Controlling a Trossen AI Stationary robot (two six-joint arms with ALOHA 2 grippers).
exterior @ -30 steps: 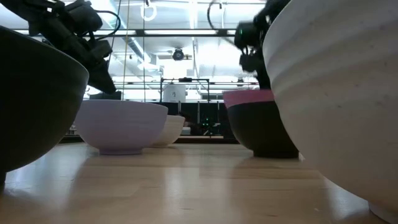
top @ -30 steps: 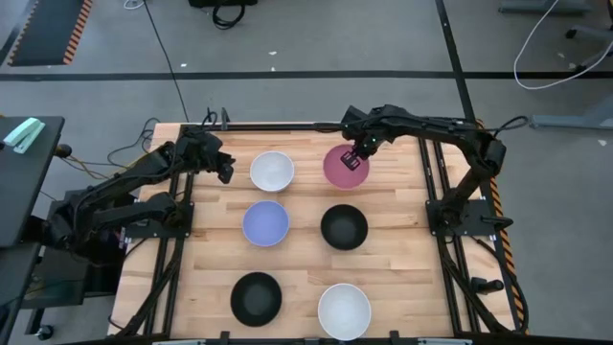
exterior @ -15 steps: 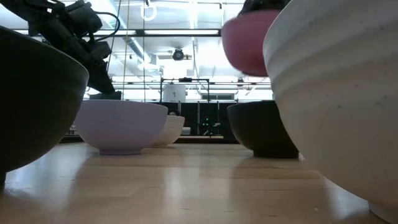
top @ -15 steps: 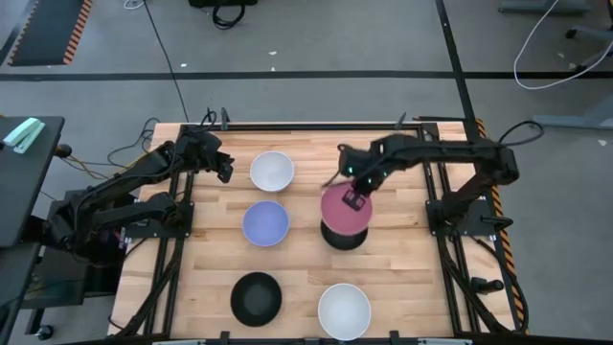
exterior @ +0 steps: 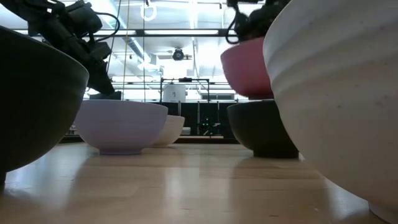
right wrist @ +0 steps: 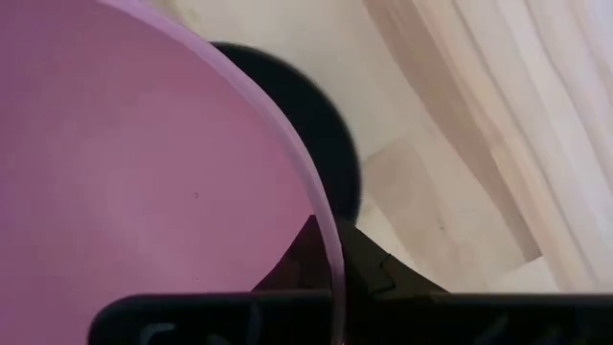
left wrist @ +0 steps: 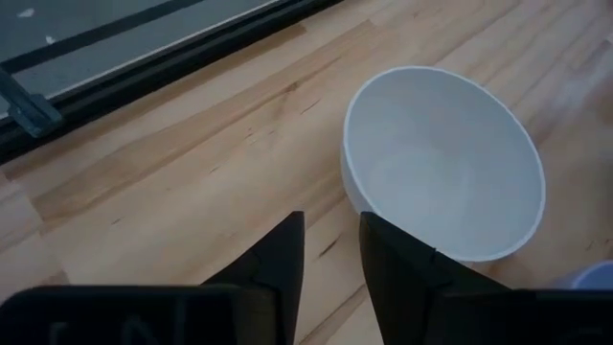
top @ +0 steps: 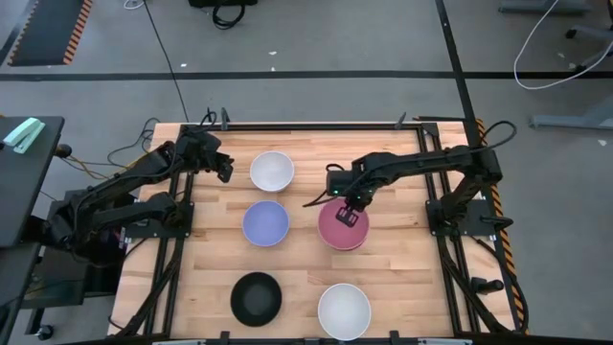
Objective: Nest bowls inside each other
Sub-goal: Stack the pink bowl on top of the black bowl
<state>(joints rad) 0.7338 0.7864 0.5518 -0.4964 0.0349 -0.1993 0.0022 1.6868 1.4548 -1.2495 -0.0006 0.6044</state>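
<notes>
My right gripper (top: 351, 213) is shut on the pink bowl (top: 342, 228), which hangs just above a black bowl (exterior: 261, 127) at mid-table right; in the high view the pink bowl covers that black bowl almost wholly. The low view shows the pink bowl (exterior: 245, 65) a little over the black rim. My left gripper (top: 226, 171) waits slightly open at the far left, beside a white bowl (top: 272, 172). A lavender-blue bowl (top: 265, 223), a second black bowl (top: 257, 297) and a second white bowl (top: 344, 310) stand on their bases on the table. My right gripper pinches the pink bowl's rim (right wrist: 324, 225) on its far side, one finger (right wrist: 299, 257) inside the bowl and one finger (right wrist: 372, 266) outside. It comes from above, pointing down. The bowl is lifted clear, roughly upright, directly over the black bowl (right wrist: 321, 125).
The wooden table (top: 402, 278) has a dark rail frame along its edges. Bare wood lies between the bowls and at the far right, where the pink bowl stood. Cables and floor lie beyond the far edge.
My right gripper has carried the pink bowl from the far right of the table toward the near edge, lifting it and bringing it over the black bowl. In the last half second it has lowered the bowl closer to the black rim.
</notes>
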